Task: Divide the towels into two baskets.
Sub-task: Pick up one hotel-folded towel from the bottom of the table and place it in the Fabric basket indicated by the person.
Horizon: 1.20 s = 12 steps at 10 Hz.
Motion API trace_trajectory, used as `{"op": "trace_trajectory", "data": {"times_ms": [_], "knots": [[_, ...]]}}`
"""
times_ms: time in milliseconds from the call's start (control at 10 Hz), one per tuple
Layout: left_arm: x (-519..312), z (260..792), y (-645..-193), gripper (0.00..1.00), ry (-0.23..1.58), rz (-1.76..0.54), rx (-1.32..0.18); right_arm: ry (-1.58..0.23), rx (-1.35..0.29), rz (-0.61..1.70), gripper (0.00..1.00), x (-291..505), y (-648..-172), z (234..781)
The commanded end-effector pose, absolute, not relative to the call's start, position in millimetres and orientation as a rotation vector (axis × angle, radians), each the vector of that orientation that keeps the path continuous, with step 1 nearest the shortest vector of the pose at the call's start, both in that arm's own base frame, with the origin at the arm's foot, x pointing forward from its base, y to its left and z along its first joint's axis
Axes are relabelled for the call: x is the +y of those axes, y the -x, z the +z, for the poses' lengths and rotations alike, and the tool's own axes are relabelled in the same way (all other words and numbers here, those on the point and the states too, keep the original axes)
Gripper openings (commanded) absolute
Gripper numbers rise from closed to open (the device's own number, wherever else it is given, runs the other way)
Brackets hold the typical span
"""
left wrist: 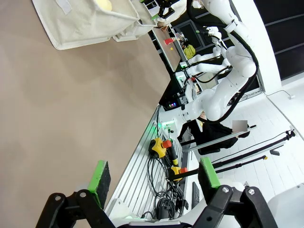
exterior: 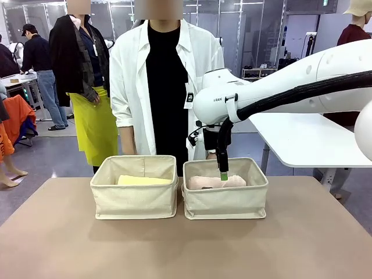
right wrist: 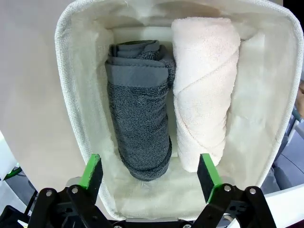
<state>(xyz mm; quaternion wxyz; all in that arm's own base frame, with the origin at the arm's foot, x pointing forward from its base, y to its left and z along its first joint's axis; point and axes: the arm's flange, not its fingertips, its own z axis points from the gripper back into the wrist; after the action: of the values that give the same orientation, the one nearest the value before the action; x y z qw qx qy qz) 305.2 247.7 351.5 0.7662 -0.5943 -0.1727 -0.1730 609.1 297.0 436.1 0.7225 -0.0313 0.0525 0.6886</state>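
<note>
Towels already sit in both baskets: the pale yellow towel [exterior: 143, 181] lies in the left basket [exterior: 135, 200], and in the right basket [exterior: 225, 203] the dark grey towel [right wrist: 139, 123] and the pale pink towel [right wrist: 204, 90] lie side by side, just touching, each running along the basket's length. The right end effector [exterior: 223, 173] hangs just above the pink towel inside the right basket, its green pads [right wrist: 91, 172] spread wide above the two rolls and gripping nothing. The left end effector [left wrist: 154, 176] is off to the side over bare counter [left wrist: 61, 123], its fingers likewise well apart and empty. A white towel cannot be made out; it may lie hidden behind the left basket's near wall. Judging by this, the sorting looks close to finished and the step in hand is a clean release and retreat. To do it well, the right arm should lift straight up with its fingers kept apart, clearing the soft rim before swinging sideways, so no pad snags the terry or drags the canvas wall.
</note>
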Motion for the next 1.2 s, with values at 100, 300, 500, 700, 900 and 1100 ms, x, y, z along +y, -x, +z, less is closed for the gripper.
{"op": "trace_trajectory", "data": {"times_ms": [100, 300, 500, 700, 900, 1100], "knots": [[246, 354, -300, 0.95, 1.292, -0.377, -0.381, 0.069, 0.116, 1.521, 1.0, 297, -609, 436], [246, 354, -300, 0.95, 1.292, -0.377, -0.381, 0.014, 0.057, 1.443, 1.0, 272, -576, 482], [246, 354, -300, 0.95, 1.292, -0.377, -0.381, -0.033, 0.016, 1.319, 1.0, 229, -548, 505], [246, 354, -300, 0.95, 1.292, -0.377, -0.381, -0.197, -0.046, 1.135, 1.0, 172, -515, 508], [246, 354, -300, 0.95, 1.292, -0.377, -0.381, -0.389, -0.085, 0.945, 1.0, 105, -481, 487], [246, 354, -300, 0.95, 1.292, -0.377, -0.381, -0.623, -0.191, 0.749, 1.0, 33, -460, 455]]}}
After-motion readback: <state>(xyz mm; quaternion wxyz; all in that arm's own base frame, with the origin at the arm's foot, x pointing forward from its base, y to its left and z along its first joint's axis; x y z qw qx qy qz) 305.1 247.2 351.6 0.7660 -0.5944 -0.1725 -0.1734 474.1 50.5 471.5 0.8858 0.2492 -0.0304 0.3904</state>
